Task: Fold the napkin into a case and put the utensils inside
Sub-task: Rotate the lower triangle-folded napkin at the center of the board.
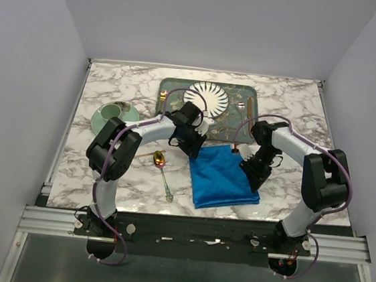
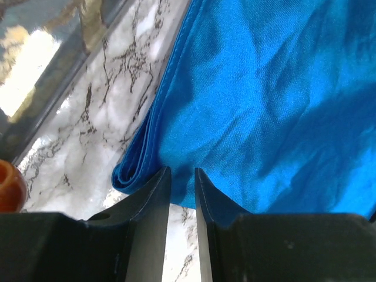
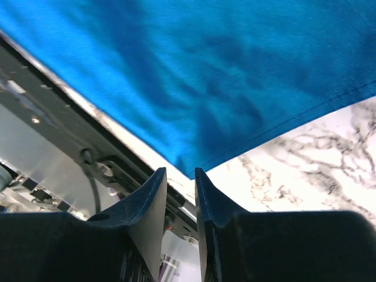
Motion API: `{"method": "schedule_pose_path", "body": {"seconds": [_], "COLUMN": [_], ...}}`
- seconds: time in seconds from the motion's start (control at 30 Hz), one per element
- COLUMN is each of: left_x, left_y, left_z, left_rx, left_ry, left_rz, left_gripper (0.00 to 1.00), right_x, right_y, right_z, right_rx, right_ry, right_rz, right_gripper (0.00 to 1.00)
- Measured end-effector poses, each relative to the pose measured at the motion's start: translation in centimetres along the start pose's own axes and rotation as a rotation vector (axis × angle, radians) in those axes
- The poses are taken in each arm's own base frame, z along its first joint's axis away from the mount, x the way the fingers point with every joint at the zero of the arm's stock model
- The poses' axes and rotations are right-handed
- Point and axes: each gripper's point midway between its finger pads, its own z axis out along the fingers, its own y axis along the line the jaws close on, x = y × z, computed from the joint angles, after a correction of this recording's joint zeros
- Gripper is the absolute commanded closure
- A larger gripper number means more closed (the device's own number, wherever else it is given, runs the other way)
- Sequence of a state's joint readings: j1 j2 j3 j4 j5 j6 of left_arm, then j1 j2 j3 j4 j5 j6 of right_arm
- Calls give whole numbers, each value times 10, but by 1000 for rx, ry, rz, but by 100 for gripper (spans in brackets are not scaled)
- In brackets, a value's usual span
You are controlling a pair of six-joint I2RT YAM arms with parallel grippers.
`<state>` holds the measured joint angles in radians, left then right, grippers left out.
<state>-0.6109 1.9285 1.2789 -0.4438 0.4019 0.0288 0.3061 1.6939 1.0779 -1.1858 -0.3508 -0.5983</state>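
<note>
The bright blue napkin [image 1: 223,177] lies folded over on the marble table, with layered edges at its far-left corner [image 2: 132,173]. My left gripper [image 1: 194,150] [image 2: 183,170] hovers at that corner, its jaws a narrow gap apart with bare marble showing between them. At the napkin's near-right corner [image 3: 200,167] my right gripper [image 1: 251,178] [image 3: 180,171] is also narrowly open, nothing between its fingers. The spoon [image 1: 161,165] with its gold bowl lies left of the napkin. A thin copper-pink piece, probably the fork [image 1: 146,155], pokes out beside it under the left arm.
The grey-green tray [image 1: 173,89] at the back holds the striped white plate [image 1: 207,97] and brown-handled cutlery [image 1: 250,110]. A green cup on a saucer [image 1: 115,114] stands at the left. The table's near edge [image 3: 117,132] runs close beside the napkin.
</note>
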Motion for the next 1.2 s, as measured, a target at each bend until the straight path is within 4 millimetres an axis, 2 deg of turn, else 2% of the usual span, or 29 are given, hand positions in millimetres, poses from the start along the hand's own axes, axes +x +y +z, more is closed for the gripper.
{"method": "schedule_pose_path", "body": {"seconds": [0.17,0.4,0.57,0.73,0.9,1.07,1.2], "left_x": [10,37,22,3,10,27,41], "left_y": [-4,-17,-19,-12,-4,0,-1], "left_z": [-4,-23,-41,-42,-28,-21,-19], "left_rx": [3,27,16,-10,-19,-19,-10], "left_ry": [43,131,83,47,88,135,167], "left_rz": [19,62,158,235,258,263,264], "left_gripper": [69,63,62,62,63,65,66], "right_x": [5,7,-14,-17,-9,6,13], "right_y": [-18,-47,-63,-62,-48,-41,-45], "right_z": [12,18,6,-6,-18,-5,12], "right_rx": [38,124,200,232,226,175,135], "right_ry": [71,155,111,75,50,105,179], "right_rz": [11,12,-4,9,27,45,54], "right_gripper": [67,68,65,65,66,67,68]}}
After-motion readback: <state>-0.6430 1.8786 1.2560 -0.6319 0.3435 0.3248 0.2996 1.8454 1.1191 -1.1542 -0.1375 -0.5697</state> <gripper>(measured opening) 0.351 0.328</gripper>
